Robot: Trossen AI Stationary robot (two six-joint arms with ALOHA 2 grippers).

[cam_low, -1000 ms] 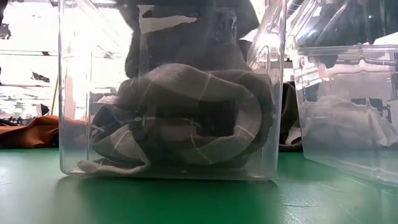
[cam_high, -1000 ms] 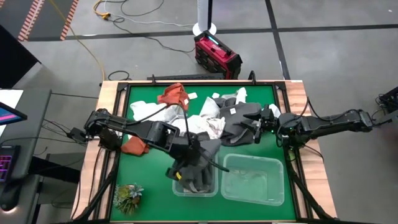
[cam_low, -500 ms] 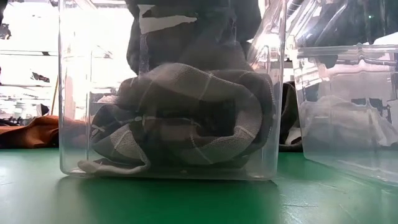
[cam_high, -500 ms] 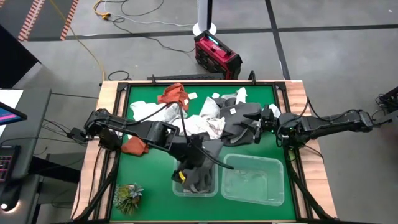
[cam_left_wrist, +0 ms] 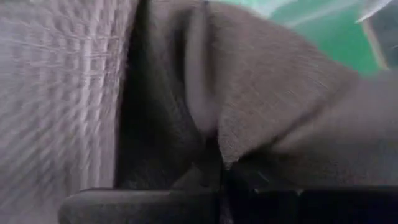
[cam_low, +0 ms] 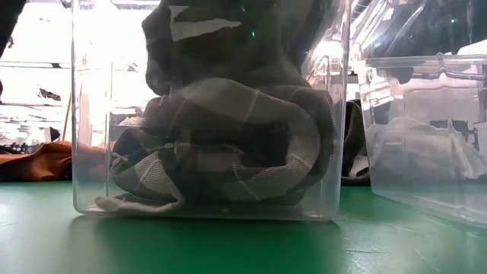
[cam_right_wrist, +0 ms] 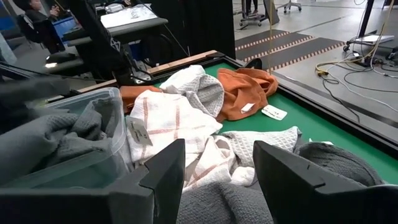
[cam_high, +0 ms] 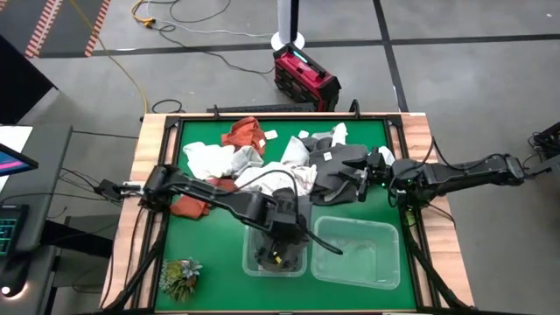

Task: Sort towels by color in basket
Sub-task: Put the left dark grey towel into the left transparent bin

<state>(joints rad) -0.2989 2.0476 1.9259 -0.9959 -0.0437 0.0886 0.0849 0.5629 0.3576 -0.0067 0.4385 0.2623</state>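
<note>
My left gripper is down inside the small clear bin at the near edge, shut on a dark grey towel. That towel sits on a folded grey checked towel lying on the bin's floor. My right gripper is open and hovers low over dark grey towels at the right of the pile. White red-striped, white and rust-orange towels lie heaped on the green mat. My left gripper pinches a fold of the dark grey towel between its two fingers, coming from above into the bin. The cloth bunches around the fingers and its lower part rests on the checked towel; one layer or several, I cannot tell.
A second, wider clear bin stands right of the first, empty. Another rust-orange towel lies at the left by my left arm. A green plant tuft sits on the green mat at the near left corner.
My left gripper has moved toward the table's near edge and down into the small bin, carrying the dark grey towel. The towel, which hung above the bin's rim, now sits lower, onto the checked towel.
</note>
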